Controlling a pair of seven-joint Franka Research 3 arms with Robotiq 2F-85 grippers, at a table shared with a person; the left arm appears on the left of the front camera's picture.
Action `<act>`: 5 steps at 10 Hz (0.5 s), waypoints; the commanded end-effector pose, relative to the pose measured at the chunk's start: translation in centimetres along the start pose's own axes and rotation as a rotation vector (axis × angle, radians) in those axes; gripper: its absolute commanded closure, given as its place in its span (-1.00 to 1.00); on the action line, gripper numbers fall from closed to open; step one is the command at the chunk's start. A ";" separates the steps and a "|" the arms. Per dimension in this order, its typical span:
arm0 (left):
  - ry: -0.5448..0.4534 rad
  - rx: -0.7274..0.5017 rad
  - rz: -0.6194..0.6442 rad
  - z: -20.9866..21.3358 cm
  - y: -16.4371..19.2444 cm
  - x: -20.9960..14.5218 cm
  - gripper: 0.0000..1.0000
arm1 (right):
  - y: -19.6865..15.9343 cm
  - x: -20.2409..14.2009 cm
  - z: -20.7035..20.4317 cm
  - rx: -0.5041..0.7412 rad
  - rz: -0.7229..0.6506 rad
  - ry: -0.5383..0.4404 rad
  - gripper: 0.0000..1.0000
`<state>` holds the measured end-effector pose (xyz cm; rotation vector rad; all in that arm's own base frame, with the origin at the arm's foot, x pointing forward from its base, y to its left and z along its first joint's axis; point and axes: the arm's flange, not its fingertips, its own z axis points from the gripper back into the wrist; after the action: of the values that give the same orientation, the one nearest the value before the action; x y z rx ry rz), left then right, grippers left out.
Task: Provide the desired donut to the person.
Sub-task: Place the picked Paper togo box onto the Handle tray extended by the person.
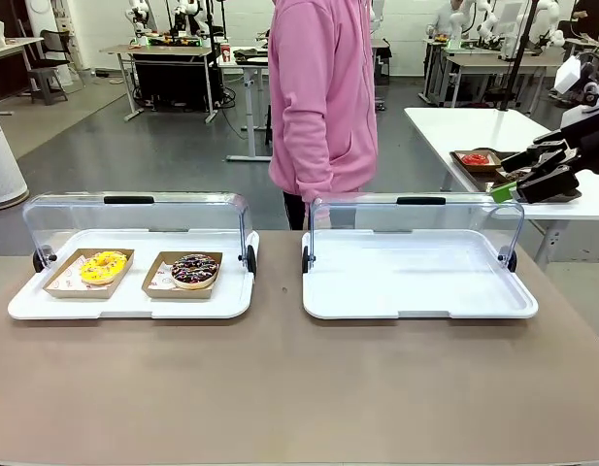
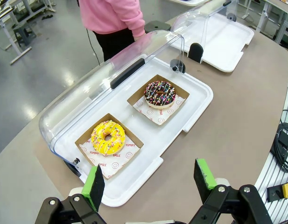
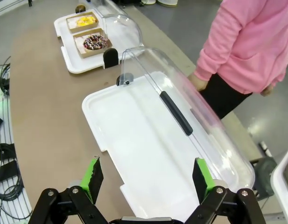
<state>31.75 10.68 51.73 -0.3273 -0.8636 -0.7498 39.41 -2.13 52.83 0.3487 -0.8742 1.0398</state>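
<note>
Brown tabletop [image 1: 280, 388] sits nearest the front cam, bare along the near edge. Beyond it, 2 white plastic display trays w/ clear hinged dome lids, both lids swung up & back: left tray [image 1: 124, 306] holds 2 donuts, right tray [image 1: 415, 301] has nothing on it.

Donuts, 2 on the left tray, each in its own shallow brown cardboard tray on printed paper: yellow-iced ring donut w/ sprinkles [image 1: 103, 266] at far left, chocolate-iced ring donut w/ coloured sprinkles [image 1: 194, 271] just beside it to the right, cardboard trays close but apart. Which one is wanted can't be told; person in bright pink hoodie [image 1: 323, 97] stands at the far side between the 2 white trays, one hand [image 3: 198, 82] low by the right tray's lid, no clear pointing.

Handling, my guess: donuts are light, soft, icing sticky & easily smeared, so squeezing the ring would crush or mark it. Better to pinch a cardboard tray's wall; stiff enough, though thin card may flex & tip if gripped at one corner only. Keep level.

Grippers, 2: left gripper [image 2: 151, 179] hangs above the left tray's near edge, green pads spread wide, nothing between them. Right gripper [image 3: 146, 177] hovers over the right tray's near end, jaws wide apart, holding nothing; front cam shows it off to the far right [image 1: 532, 180], well clear of the left tray's donuts.
</note>
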 end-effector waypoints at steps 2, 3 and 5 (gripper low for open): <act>-0.007 -0.006 0.018 0.0 0.0 0.1 -1.00 | 0.0 0.1 0.1 -0.007 0.003 0.002 -1.00; -0.007 -0.006 0.018 0.0 0.0 0.1 -1.00 | 0.0 0.1 0.1 -0.007 0.003 0.002 -1.00; -0.007 -0.006 0.018 0.0 0.0 0.1 -1.00 | 0.0 0.1 0.1 -0.007 0.003 0.002 -1.00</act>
<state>31.75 10.68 51.73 -0.3273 -0.8636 -0.7498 39.41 -2.18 52.94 0.3452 -0.8753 1.0418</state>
